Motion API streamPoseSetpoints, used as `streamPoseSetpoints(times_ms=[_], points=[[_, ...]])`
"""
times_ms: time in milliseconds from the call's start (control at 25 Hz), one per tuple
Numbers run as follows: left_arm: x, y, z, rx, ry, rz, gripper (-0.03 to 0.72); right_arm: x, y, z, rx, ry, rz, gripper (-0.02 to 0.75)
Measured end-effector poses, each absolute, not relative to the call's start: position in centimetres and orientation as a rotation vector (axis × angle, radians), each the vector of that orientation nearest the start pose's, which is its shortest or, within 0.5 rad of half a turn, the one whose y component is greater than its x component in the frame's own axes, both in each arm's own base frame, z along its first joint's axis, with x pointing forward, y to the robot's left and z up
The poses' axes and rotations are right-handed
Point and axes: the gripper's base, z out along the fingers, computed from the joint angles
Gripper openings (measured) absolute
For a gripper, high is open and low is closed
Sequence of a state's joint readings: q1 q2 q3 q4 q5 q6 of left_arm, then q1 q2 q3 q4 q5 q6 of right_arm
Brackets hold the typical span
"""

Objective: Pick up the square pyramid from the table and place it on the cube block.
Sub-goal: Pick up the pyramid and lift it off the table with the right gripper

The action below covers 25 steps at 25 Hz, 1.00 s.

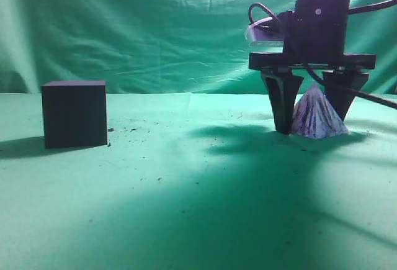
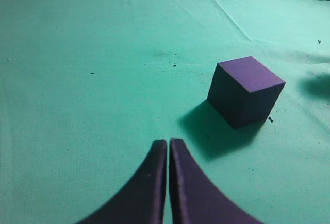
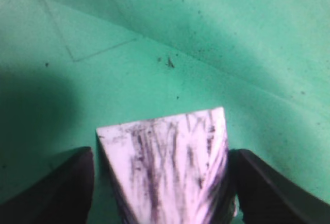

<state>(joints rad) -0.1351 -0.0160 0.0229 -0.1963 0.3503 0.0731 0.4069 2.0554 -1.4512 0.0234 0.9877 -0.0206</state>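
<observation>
The square pyramid (image 1: 317, 116), whitish with dark purple streaks, stands on the green table (image 1: 186, 189) at the right. My right gripper (image 1: 312, 126) is lowered over it and open, one finger on each side, tips near the cloth. In the right wrist view the pyramid (image 3: 165, 162) fills the space between the fingers (image 3: 162, 154); the right finger is against it and a thin gap shows on the left. The dark cube block (image 1: 74, 113) sits far left. My left gripper (image 2: 168, 142) is shut and empty, with the cube (image 2: 245, 90) ahead to its right.
Green cloth hangs as a backdrop (image 1: 155, 28) behind the table. Small dark specks (image 1: 127, 130) lie on the cloth near the cube. Open cloth lies between the cube and the pyramid.
</observation>
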Motion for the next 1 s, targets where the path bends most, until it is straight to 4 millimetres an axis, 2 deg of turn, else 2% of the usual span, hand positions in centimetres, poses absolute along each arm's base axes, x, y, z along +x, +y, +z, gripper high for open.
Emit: streamPoseSetpoints(times_ms=[80,160,240,600,720,1000], points=[[5.2,-1.3,17.5,0.069,1.839,-0.234,0.000,36.7,16.0,15.9,-0.651,3.016,0.045,0.542],[5.2,-1.3,17.5,0.069,1.839,-0.234,0.000,36.6,15.9,15.9,-0.667,3.019,0.039,0.446],[5.2,-1.3,17.5,0.069,1.839,-0.234,0.000,36.6,15.8,16.0,-0.686,3.022,0.023,0.388],[5.2,-1.3,17.5,0.069,1.839,-0.234,0.000,37.2,16.1,16.9,-0.699,3.034,0.000,0.386],[5.2,-1.3,17.5,0.069,1.839,-0.234,0.000,37.9,16.3,19.0,-0.690,3.024,0.006,0.386],[5.2,-1.3,17.5,0.069,1.839,-0.234,0.000,38.8,17.7,26.0,-0.651,2.872,0.152,0.386]])
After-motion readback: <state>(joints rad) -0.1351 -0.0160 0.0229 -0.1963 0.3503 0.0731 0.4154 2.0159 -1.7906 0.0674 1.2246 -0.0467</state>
